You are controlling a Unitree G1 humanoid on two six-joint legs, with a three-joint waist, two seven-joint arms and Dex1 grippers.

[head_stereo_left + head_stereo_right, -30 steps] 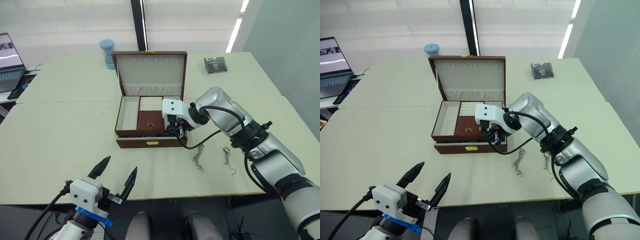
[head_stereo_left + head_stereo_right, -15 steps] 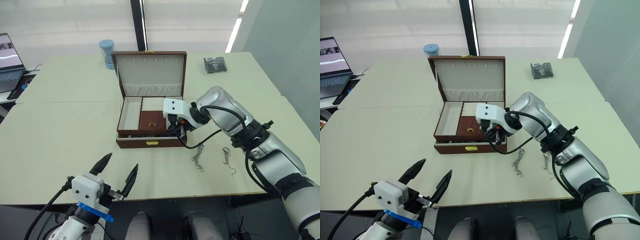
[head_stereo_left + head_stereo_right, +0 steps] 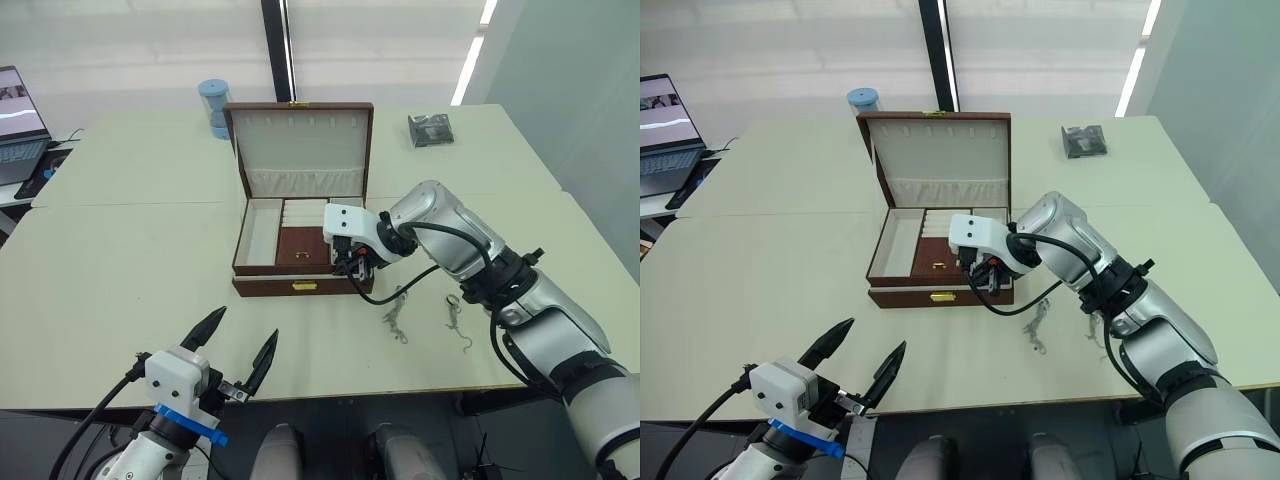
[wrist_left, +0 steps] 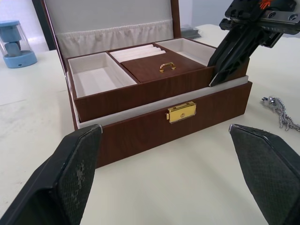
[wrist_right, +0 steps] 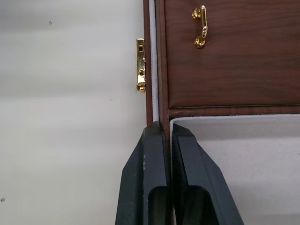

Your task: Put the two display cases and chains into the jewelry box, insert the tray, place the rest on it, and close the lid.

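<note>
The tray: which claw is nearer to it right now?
Right. The right claw pinches the tray's front wall at its right corner; the left claw hovers open over the table, short of the jewelry box.

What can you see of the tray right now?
The tray is a shallow brown wood-look insert with cream-lined compartments and a brown centre panel bearing a small gold handle. It sits level in the open jewelry box, its walls still standing above the box's cream rim. The right gripper is shut on its front wall near the right corner, one finger outside and one inside the compartment. Its visible compartments look empty.
</note>
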